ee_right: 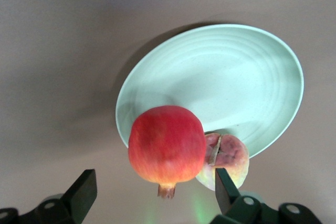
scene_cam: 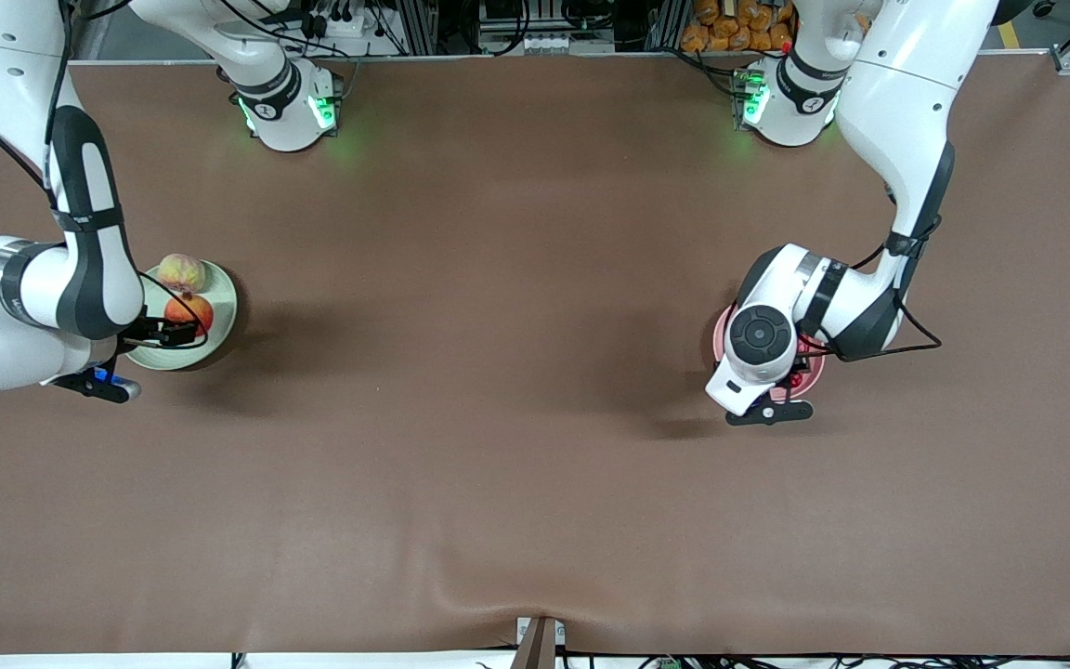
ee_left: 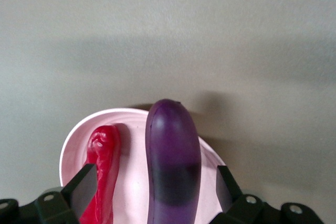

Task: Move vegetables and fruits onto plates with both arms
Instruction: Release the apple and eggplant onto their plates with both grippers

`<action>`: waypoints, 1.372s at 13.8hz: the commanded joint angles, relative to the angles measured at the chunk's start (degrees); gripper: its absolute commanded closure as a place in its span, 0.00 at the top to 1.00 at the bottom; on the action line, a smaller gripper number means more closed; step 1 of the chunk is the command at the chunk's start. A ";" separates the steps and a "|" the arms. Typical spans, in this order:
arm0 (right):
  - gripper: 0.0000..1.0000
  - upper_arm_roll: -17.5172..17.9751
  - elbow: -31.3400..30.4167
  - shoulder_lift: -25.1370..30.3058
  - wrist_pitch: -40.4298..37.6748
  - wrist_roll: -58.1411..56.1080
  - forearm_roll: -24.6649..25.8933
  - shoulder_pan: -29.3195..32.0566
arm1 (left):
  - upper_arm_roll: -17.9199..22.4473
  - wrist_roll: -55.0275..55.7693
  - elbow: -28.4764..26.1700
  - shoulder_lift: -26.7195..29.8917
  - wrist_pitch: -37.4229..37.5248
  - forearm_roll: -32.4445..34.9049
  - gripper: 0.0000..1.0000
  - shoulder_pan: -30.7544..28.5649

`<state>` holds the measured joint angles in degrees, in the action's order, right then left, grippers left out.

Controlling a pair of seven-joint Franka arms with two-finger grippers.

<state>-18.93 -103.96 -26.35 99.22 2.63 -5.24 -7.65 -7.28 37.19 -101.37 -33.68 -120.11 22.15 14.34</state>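
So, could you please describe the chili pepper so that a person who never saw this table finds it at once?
Look toward the left arm's end of the table for the light pink plate, under the left hand. Two vegetables lie side by side on it. The chili pepper is the shorter, shiny red one; its neighbour is a long purple eggplant.

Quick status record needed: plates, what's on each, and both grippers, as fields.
mint green plate: toward the right arm's end of the table
on it: pomegranate-like fruit and pinkish-tan fruit, side by side
pink plate: toward the left arm's end of the table
on it: eggplant, its tip past the rim, and chili pepper
right gripper: open, over the pomegranate-like fruit
left gripper: open, astride the eggplant
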 commanded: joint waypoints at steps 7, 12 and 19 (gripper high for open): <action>1.00 1.00 22.45 2.35 -22.06 0.00 -7.65 -3.86 | -1.07 -4.39 2.56 12.92 10.40 -5.79 1.00 -0.54; 1.00 1.70 36.78 2.18 -21.71 -1.32 -8.91 -4.66 | -1.15 -14.32 11.10 15.91 20.97 -9.58 1.00 -5.97; 1.00 2.23 43.22 9.81 -31.44 -1.31 -6.89 -3.09 | -0.72 -23.83 3.74 29.00 23.17 -18.20 1.00 -12.93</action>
<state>-17.42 -60.77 -19.70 70.66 1.94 -13.03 -12.83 -7.81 14.69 -91.84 -9.60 -96.62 4.35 1.43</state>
